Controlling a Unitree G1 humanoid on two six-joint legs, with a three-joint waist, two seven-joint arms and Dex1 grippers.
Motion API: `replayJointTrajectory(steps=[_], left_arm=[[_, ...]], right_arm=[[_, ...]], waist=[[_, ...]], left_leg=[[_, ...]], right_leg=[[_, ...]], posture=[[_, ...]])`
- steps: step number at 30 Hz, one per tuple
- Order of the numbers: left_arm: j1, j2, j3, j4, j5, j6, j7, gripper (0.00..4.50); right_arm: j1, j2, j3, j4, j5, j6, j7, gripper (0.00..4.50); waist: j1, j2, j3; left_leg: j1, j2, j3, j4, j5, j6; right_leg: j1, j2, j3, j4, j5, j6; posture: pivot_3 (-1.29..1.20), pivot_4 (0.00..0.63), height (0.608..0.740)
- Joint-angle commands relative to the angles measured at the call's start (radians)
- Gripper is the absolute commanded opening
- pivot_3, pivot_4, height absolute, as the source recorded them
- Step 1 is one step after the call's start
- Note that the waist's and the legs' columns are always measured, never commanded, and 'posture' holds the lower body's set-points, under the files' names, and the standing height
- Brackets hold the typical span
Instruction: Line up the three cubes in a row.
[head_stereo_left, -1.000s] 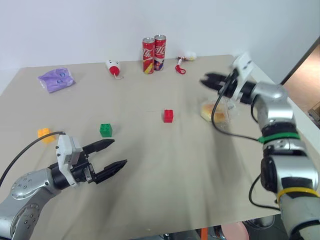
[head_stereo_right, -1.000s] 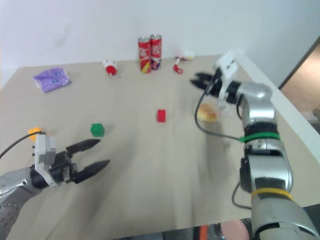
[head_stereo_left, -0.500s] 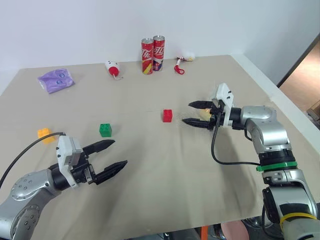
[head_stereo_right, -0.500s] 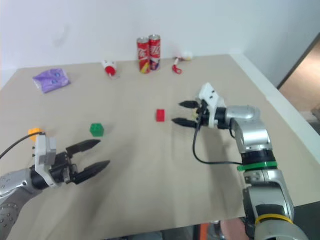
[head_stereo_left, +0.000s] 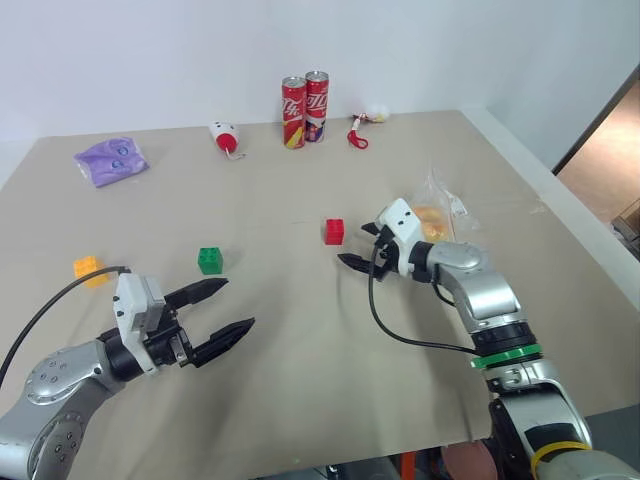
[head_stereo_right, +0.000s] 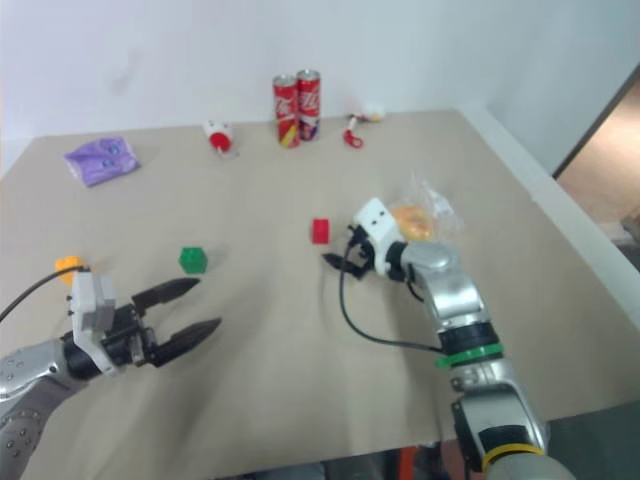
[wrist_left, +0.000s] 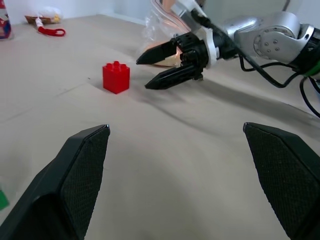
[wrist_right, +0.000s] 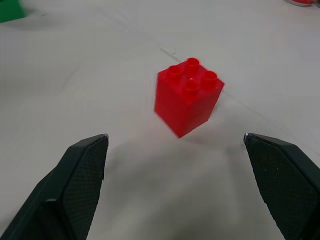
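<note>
The right gripper (head_stereo_left: 360, 245) hangs low over the table (head_stereo_left: 300, 380), just beside the red cube (head_stereo_left: 334, 231), with its two black fingers spread wide. In the right wrist view the red cube (wrist_right: 188, 96) stands on the cloth ahead of the open jaws, in the gap between them, and neither finger (wrist_right: 80, 180) touches it. The gripper holds nothing.

The left gripper (head_stereo_left: 222, 310) is near the front edge of the table, also with its jaws wide apart and empty (it points toward the middle of the table). The green cube (head_stereo_left: 210, 260) sits on the table a little beyond its fingertips, apart from them. The yellow-orange cube (head_stereo_left: 88, 268) lies further to the left, near the table's left edge. The three cubes are well apart from each other, in a loose uneven line across the table.

Behind the right gripper lies a clear plastic bag (head_stereo_left: 437, 210) with something orange inside.
</note>
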Motion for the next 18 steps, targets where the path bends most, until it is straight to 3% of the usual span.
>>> replayJointTrajectory(steps=[1,18], left_arm=[[-0.004,-0.012,-0.006,-0.022,0.024,-0.035,0.015,4.43],[-0.013,-0.047,-0.035,-0.033,0.032,-0.046,0.041,4.43]], right_arm=[[-0.007,-0.002,-0.008,-0.070,-0.002,0.027,-0.028,4.49],[0.000,0.078,0.033,-0.232,-0.040,0.351,-0.219,4.49]], waist=[[0.000,0.000,0.000],[0.000,-0.001,-0.001]], left_leg=[[0.000,0.000,0.000,0.000,0.000,0.000],[0.000,0.000,0.000,0.000,0.000,0.000]], right_leg=[[0.000,0.000,0.000,0.000,0.000,0.000],[0.000,0.000,0.001,0.000,0.000,0.000]], posture=[[0.00,0.150,0.740],[0.00,0.150,0.740]])
